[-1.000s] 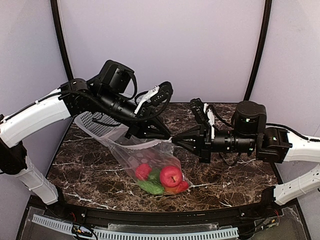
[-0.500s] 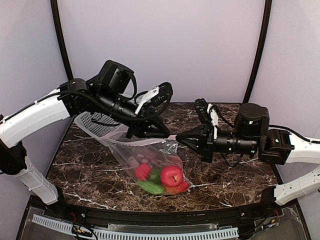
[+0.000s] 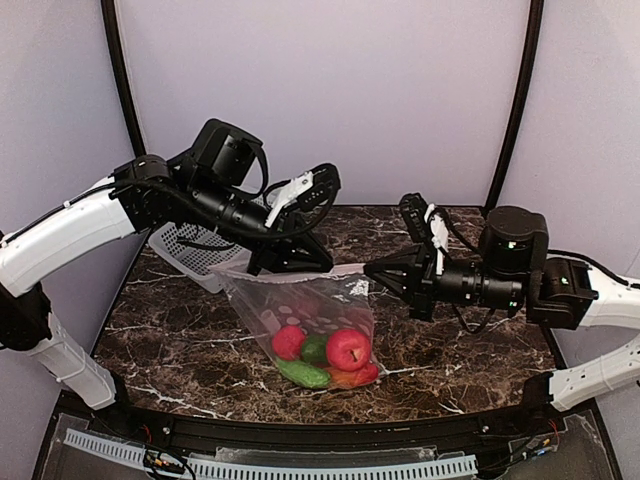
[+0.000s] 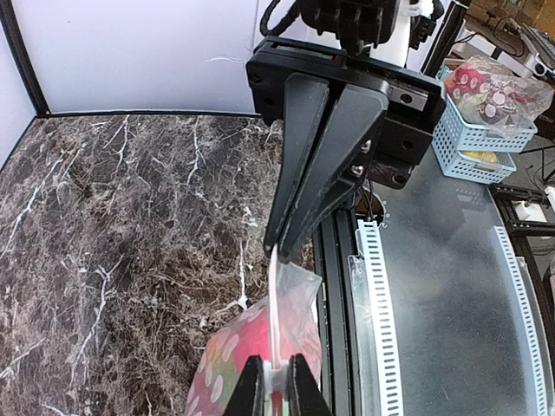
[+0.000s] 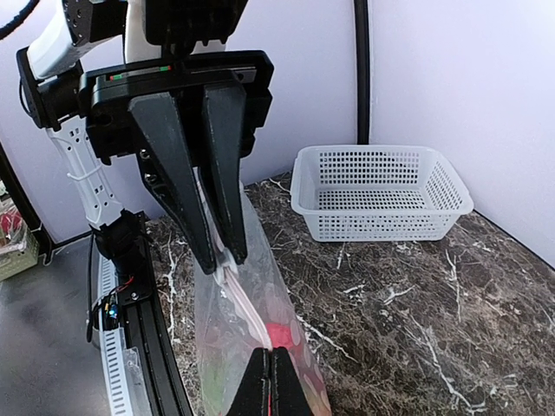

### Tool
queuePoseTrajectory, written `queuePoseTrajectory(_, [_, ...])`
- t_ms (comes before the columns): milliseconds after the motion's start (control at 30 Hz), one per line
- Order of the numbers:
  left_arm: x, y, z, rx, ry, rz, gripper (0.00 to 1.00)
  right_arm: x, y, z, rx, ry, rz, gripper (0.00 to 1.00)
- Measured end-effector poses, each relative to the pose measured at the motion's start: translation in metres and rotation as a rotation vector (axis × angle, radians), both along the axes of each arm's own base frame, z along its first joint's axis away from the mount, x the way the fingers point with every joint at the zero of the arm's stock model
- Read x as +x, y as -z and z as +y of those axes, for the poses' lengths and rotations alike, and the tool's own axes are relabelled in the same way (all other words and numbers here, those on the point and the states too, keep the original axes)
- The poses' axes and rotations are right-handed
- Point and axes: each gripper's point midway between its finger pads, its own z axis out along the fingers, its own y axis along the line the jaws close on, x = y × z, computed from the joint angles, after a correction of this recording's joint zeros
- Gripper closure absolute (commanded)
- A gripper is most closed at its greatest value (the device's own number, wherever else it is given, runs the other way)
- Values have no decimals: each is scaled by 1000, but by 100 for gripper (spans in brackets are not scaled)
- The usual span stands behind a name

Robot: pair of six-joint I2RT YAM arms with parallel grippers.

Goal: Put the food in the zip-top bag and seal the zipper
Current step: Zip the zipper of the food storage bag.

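Left gripper: jaws clamped on the top edge of the zip-top bag, toward its right part. Right gripper: pinched fully shut on the zipper at the right end (slider tab hidden between the pads).

Bag hangs stretched between the two, bottom resting on the table. Food sits heaped inside at the bottom, so loading looks done.

Seal: probably near finished; seam closure not resolvable.

Both arms reach inward over mid-table, fingertips facing each other. White basket lies behind the left arm.
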Motion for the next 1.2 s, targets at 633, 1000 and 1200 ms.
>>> queuePoseTrajectory(633, [17,5,20,44,-70,-33,99,16,1,-26,-50,138,-22,100])
queuePoseTrajectory(1000, [30,10,31,53,-109,-30,99,35,3,-39,-96,271,-28,100])
queuePoseTrajectory(1200, [35,14,35,60,-125,-25,99,44,5,-44,-118,335,-28,100])
